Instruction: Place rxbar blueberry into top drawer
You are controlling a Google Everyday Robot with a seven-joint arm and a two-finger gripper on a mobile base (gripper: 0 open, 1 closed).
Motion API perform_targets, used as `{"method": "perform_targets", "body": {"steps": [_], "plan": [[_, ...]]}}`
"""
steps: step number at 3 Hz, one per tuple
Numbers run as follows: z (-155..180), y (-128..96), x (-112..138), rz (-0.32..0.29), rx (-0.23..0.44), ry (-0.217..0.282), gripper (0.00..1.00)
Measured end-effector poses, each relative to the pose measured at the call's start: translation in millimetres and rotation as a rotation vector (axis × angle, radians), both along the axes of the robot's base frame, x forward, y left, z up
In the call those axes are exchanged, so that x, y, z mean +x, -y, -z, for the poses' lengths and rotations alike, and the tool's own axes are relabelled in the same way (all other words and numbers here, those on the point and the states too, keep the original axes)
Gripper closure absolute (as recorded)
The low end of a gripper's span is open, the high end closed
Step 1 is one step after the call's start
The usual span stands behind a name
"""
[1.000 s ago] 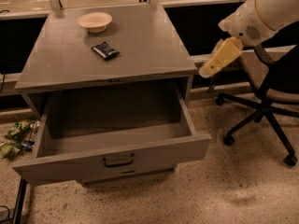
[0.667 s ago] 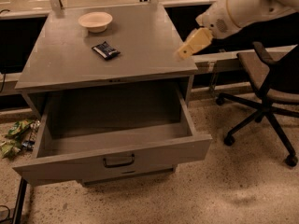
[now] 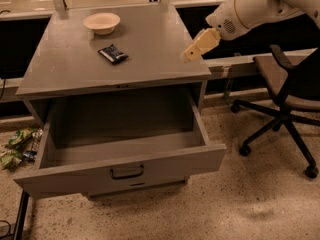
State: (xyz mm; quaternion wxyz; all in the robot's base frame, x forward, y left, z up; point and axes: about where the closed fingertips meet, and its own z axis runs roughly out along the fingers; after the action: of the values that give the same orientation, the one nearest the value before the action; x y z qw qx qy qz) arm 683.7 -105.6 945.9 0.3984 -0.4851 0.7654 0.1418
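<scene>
The wide grey metal top drawer (image 3: 120, 171) stands open below the grey tabletop (image 3: 150, 39). The flat navy-wrapped rxbar blueberry (image 3: 113, 53) lies on the tabletop, at 5 o'clock from the round cream bowl (image 3: 101, 22). At the bar's 3 o'clock, the cream gripper (image 3: 189, 55) hovers near the tabletop's right edge, jaws open and empty.

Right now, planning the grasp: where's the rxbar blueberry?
The rxbar blueberry lies on the cabinet top, left half, by the bowl; the pincer hovers over its right edge.
</scene>
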Motion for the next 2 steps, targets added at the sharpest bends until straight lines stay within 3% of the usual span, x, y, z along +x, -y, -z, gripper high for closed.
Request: {"method": "perform_targets", "body": {"steps": [1,2], "plan": [[-0.4,-50.8,29.9,-0.016,0.074,0.059,0.0],[13.3,-111.6,57.9,-0.003,0.195,0.08,0.0]]}}
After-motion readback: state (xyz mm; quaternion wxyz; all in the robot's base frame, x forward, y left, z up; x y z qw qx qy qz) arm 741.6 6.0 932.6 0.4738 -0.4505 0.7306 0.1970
